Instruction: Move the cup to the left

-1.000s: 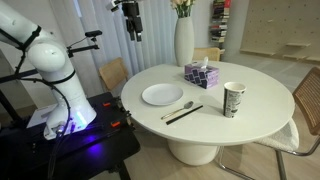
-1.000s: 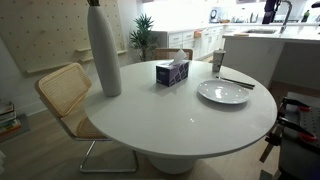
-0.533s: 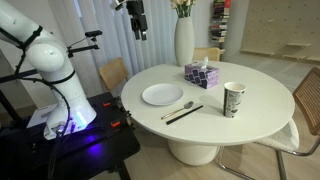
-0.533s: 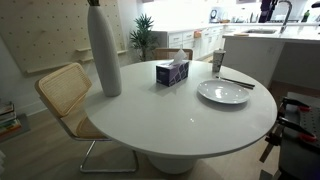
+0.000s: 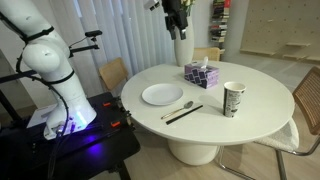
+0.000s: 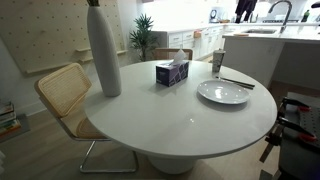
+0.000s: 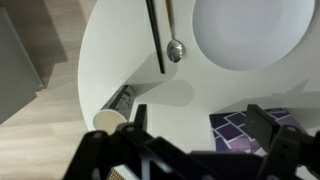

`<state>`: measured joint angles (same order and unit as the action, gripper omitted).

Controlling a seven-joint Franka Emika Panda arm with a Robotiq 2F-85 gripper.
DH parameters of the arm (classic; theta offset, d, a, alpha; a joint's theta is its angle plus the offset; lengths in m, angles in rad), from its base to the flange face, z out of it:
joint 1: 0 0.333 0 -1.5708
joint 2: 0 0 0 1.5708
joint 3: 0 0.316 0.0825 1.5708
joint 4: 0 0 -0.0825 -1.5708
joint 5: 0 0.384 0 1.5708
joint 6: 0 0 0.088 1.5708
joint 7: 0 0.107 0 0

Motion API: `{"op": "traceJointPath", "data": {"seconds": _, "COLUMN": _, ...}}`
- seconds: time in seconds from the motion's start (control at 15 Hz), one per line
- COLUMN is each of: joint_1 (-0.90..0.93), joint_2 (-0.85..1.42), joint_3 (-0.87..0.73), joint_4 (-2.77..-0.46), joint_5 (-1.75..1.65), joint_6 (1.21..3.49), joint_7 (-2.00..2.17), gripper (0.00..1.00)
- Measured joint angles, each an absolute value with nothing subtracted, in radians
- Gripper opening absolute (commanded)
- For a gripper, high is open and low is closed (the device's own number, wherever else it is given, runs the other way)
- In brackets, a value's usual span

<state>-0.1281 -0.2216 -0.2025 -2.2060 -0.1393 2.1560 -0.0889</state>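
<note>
The cup is small and white with a pale rim and dark speckles. It stands upright near the table edge, apart from the other things, and also shows in an exterior view behind the plate. In the wrist view the cup lies at the lower left. My gripper hangs high above the table, in front of the vase top, far from the cup. It also shows at the top of an exterior view. In the wrist view its jaws are open and empty.
A round white table holds a white plate, a spoon and dark chopsticks, a purple tissue box and a tall white vase. Wicker chairs stand around the table.
My gripper has moved sideways at height, from above the plate side of the table to above the part by the tissue box. Nothing on the table has moved.
</note>
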Motion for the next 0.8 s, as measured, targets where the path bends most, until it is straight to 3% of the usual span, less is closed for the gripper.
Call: {"op": "traceJointPath", "data": {"seconds": 0.8, "joint_1": -0.178, "joint_2": 0.343, "joint_3": -0.216, "joint_4": -1.557, "joint_5": -0.045, "joint_6": 2.123, "joint_7": -0.114, "gripper": 1.00}}
